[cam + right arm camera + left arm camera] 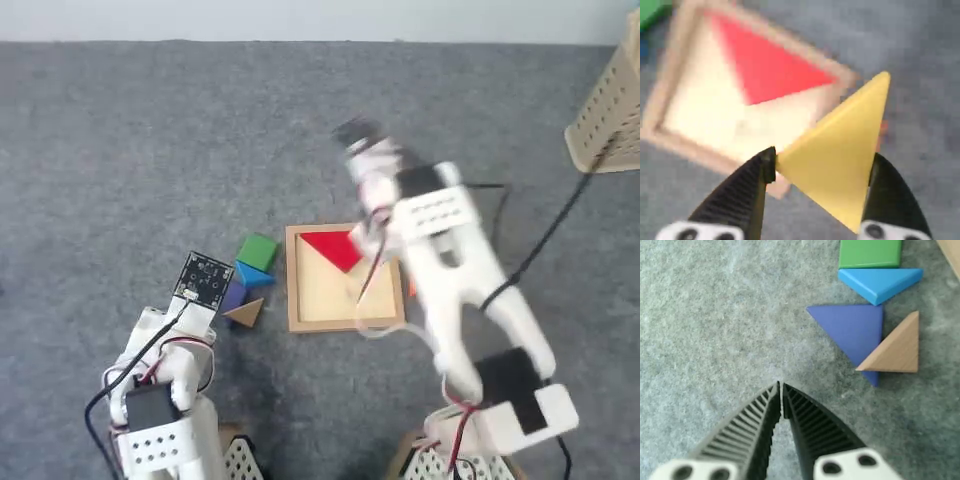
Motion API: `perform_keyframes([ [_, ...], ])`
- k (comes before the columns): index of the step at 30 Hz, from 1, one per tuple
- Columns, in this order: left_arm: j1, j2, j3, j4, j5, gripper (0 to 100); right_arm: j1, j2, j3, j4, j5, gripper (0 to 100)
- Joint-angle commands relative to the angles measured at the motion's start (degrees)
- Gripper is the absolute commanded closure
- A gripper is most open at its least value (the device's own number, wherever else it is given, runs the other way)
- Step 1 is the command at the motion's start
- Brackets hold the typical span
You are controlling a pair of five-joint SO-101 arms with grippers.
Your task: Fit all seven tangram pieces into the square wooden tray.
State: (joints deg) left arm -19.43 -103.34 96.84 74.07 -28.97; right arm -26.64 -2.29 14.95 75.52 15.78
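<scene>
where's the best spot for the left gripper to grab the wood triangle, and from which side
From straight above, with the left gripper opened first. The wood triangle has its left tip resting on the purple triangle, so I'd pinch near the tip on the tray side, where both edges look free.

The square wooden tray (330,325) lies flat, a red triangle (333,247) in its far corner. A yellow triangle (840,175) hangs over the tray's edge, pinched in the right gripper (823,156). Just beside the tray cluster a green square (870,252), blue triangle (880,280), purple triangle (852,330) and plain wooden triangle (897,350).
</scene>
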Motion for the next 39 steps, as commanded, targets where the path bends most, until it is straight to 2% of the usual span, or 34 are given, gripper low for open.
perform_keyframes([
  [1, -0.26, -0.7, -0.22, 0.18, -0.53, 99, -5.14, -3.38, 0.0, -1.19, 2.37, 81.6],
  [8, -0.26, -0.7, -0.22, 0.18, -0.53, 99, -9.36, 2.51, -0.7, -1.8, 3.78, 81.5],
  [10, -0.26, -0.7, -0.22, 0.18, -0.53, 99, -9.1, 4.18, -1.58, -2.33, 0.44, 81.5],
  [16, -0.26, -0.7, -0.22, 0.18, -0.53, 99, -9.01, 12.18, -6.59, -2.24, -17.23, 81.5],
  [19, -0.26, -0.7, -0.22, 0.18, -0.53, 99, -8.04, 16.4, -9.76, -1.89, -22.77, 81.5],
  [26, -0.26, -0.7, -0.22, 0.18, -0.53, 99, -3.21, 19.03, -11.87, -1.63, -27.78, 81.5],
  [32, -0.26, -0.7, -0.22, 0.18, -0.53, 99, -2.77, 19.56, -11.6, -1.1, -33.76, 81.5],
  [39, -0.26, -0.7, -0.22, 0.18, -0.53, 99, -2.86, 19.56, -11.78, 0.66, -34.64, 81.1],
])
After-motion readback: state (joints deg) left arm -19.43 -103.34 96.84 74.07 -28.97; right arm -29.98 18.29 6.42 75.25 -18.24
